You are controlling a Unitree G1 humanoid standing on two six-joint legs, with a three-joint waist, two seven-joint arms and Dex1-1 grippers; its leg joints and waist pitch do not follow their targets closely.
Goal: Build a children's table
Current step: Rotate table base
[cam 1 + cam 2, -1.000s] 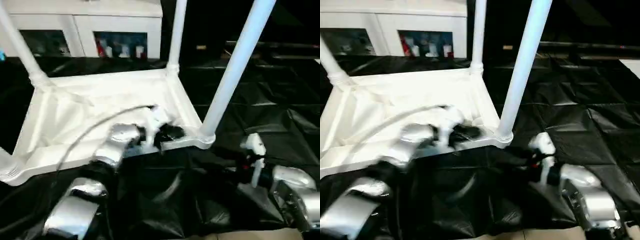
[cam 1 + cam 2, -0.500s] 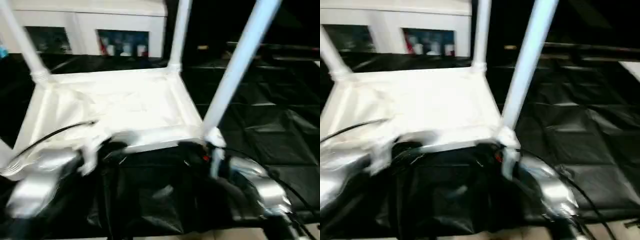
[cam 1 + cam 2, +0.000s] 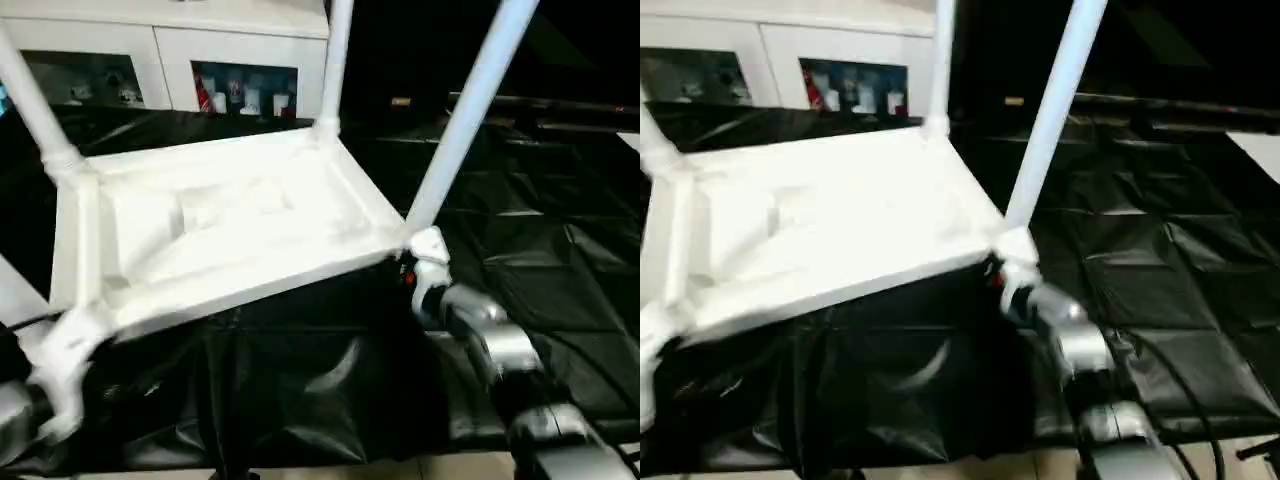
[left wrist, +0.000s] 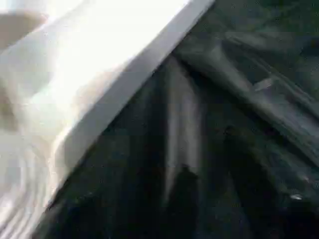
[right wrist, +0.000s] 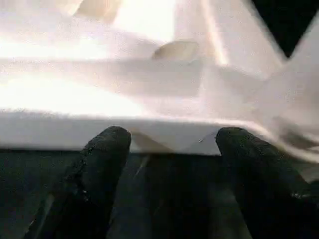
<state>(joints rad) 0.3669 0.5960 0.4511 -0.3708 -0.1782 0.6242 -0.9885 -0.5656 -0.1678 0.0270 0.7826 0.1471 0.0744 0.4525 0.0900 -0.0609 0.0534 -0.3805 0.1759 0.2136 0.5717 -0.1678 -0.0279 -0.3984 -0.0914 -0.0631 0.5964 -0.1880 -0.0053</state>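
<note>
The white children's table [image 3: 230,230] lies upside down on the black cloth, ribbed underside up, its near rim tilted off the cloth. Legs rise from its sockets: one at the near right [image 3: 470,100], one at the far right [image 3: 335,60], one at the far left [image 3: 30,90]. My right gripper [image 3: 425,265] sits at the near right corner socket; in the right wrist view it [image 5: 172,142] is open, both black fingers [image 5: 107,149] spread just under the table's rim [image 5: 99,129]. My left gripper [image 3: 60,375] is at the near left corner, beside the rim [image 4: 124,84].
The black-draped work table [image 3: 540,230] stretches wide to the right, and its front edge [image 3: 300,460] runs close below the white table. A white cabinet with glass doors [image 3: 240,50] stands behind. A dark rail [image 3: 540,100] crosses the back right.
My left arm has swung from the middle of the near rim out to the near left corner. My right gripper has come up to the near right corner. The table has turned and tilted.
</note>
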